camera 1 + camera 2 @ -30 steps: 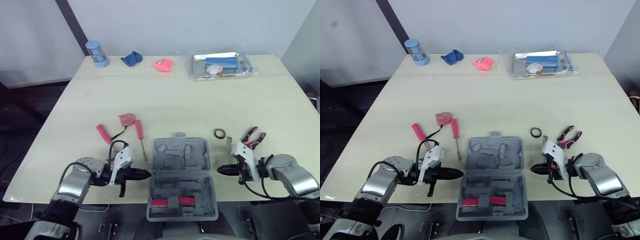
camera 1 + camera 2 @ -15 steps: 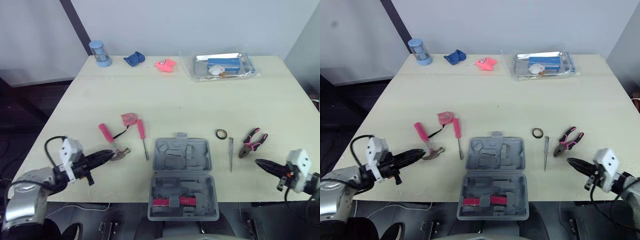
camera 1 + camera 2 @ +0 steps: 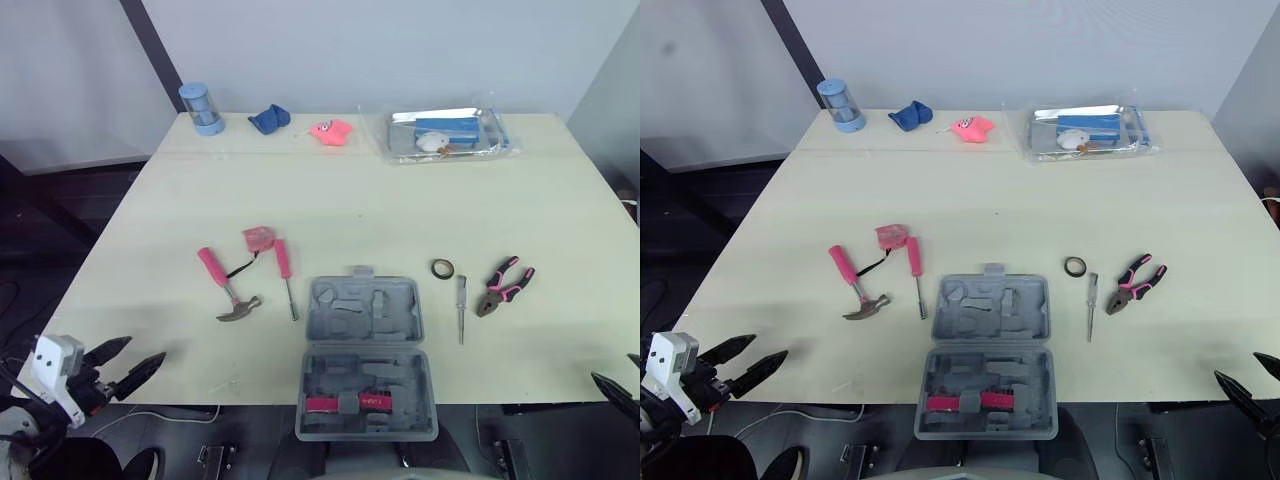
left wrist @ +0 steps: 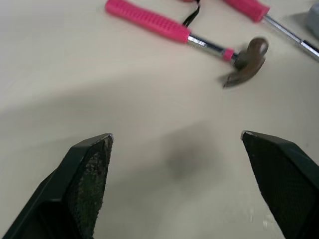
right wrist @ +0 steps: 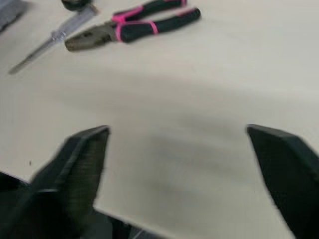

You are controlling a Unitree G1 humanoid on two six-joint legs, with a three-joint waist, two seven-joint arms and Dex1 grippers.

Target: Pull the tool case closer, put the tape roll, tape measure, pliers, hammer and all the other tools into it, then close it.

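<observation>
Recording the bench state: a grey plastic tool case (image 3: 365, 325) is found open at the middle of the near edge of the pale wooden table (image 3: 380, 210), with both halves laid flat. Pink pieces are seen seated in the near half.

The left gripper (image 3: 145, 350) is held over the near left corner of the table, its fingers spread wide apart and nothing gripped. The right gripper (image 3: 1238, 367) is placed at the near right corner, likewise spread wide and empty.

A pink-handled claw hammer (image 3: 228, 290) is noted left of the case and apart from it. A pink-handled screwdriver (image 3: 285, 275) is laid between the hammer and the case. A small pink tape measure with a black cord (image 3: 257, 238) is set at the far end of that screwdriver.

Right of the case, a small black tape roll (image 3: 442, 268), a slim pale-handled screwdriver (image 3: 461, 308) and pink-and-black pliers (image 3: 503, 287) are laid near one another, none touching the case.

Along the far edge a blue cylindrical container (image 3: 203, 107), a crumpled blue cloth (image 3: 268, 118), a pink toy (image 3: 330, 130) and a clear plastic bag holding a blue box (image 3: 445, 132) are recorded.
</observation>
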